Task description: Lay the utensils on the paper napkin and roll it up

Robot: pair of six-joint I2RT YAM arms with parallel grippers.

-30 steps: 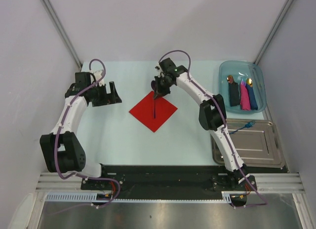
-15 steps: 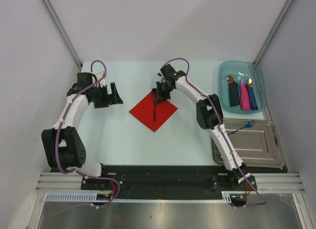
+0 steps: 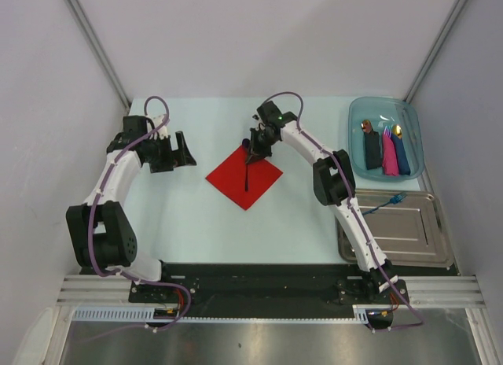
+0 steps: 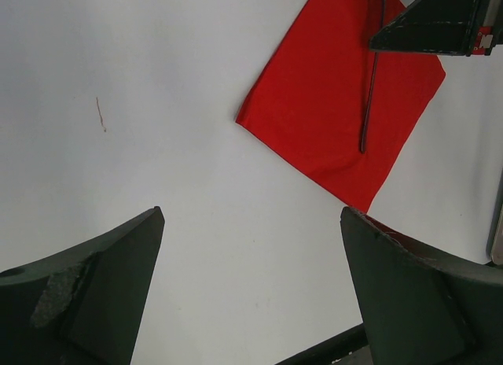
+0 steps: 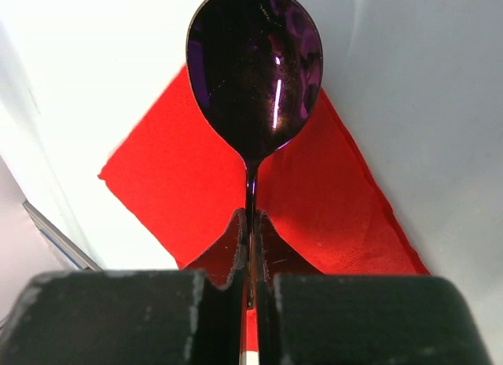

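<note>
The red paper napkin lies flat as a diamond mid-table, also in the left wrist view and the right wrist view. My right gripper hangs over the napkin's far corner, shut on the thin dark handle of the purple spoon. The handle runs down over the napkin's middle. Whether it touches the paper I cannot tell. The blue utensil rests on the metal tray's far rim. My left gripper stands open and empty, left of the napkin.
A clear blue bin at the back right holds black, pink and navy rolls with copper and gold spoon heads. The metal tray sits in front of it, right of the right arm.
The right wrist has shifted slightly over the napkin's far corner, still gripping the spoon. The left arm has barely moved, gripper still open.
</note>
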